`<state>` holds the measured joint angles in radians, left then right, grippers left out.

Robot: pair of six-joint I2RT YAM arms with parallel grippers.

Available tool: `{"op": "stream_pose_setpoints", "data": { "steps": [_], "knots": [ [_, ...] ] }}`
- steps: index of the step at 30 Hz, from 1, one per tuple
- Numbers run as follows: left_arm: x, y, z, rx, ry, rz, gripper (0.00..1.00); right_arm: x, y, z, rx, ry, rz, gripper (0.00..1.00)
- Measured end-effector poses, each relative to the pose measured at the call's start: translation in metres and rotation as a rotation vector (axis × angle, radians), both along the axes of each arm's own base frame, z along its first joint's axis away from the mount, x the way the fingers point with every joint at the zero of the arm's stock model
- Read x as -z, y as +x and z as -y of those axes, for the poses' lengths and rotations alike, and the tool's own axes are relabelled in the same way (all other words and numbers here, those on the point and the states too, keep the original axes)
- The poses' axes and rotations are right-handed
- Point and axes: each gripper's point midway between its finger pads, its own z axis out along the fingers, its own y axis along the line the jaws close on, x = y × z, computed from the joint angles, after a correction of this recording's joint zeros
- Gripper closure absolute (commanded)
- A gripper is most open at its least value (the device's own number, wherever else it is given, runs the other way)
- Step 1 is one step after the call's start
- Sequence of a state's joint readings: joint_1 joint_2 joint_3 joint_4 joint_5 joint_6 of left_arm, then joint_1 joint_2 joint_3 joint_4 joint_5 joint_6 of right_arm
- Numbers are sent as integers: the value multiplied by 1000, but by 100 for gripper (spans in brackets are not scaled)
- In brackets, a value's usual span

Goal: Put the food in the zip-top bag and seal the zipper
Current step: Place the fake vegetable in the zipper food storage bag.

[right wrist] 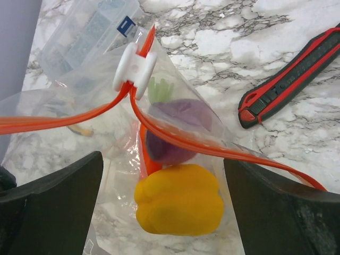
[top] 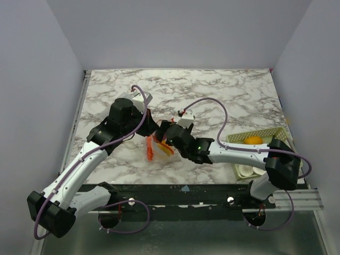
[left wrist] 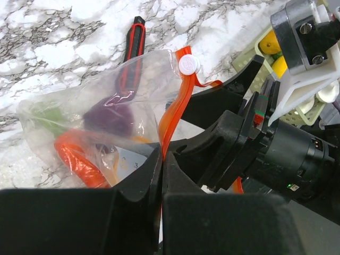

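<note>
You are pinching the zipper [left wrist: 178,103] of the zip-top bag [left wrist: 69,111] in your closed left gripper [left wrist: 162,159], near the middle of the table [left wrist: 53,42]. Your right gripper [right wrist: 163,164] is hanging open, empty, over the bagged yellow pepper [right wrist: 178,207]. The film looks floppy and slippery, so grasp the stiffer strip beside the white slider [right wrist: 134,66].

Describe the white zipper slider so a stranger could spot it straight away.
On the marble table, find the clear bag holding toy food. Follow its orange strip to where both halves meet: the slider sits there, the only white piece on it.
</note>
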<state>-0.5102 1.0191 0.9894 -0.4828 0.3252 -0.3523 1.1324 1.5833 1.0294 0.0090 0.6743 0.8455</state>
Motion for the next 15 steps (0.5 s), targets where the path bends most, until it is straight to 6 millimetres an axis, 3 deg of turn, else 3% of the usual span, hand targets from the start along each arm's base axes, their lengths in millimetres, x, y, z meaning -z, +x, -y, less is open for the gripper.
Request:
{"op": "stream_pose_setpoints", "data": {
  "steps": [6,9,13,15],
  "knots": [
    [0,0,1,3,-1,1,100,-12,-10,12,-13,-21,-21,9],
    [1,0,1,2,1,-2,100,-36,-18,21,-33,11,-13,15],
    [4,1,1,2,6,-11,100,-62,-28,30,-71,37,-7,31],
    [7,2,2,2,12,-22,100,-71,-32,35,-85,32,-8,32]
  ]
}}
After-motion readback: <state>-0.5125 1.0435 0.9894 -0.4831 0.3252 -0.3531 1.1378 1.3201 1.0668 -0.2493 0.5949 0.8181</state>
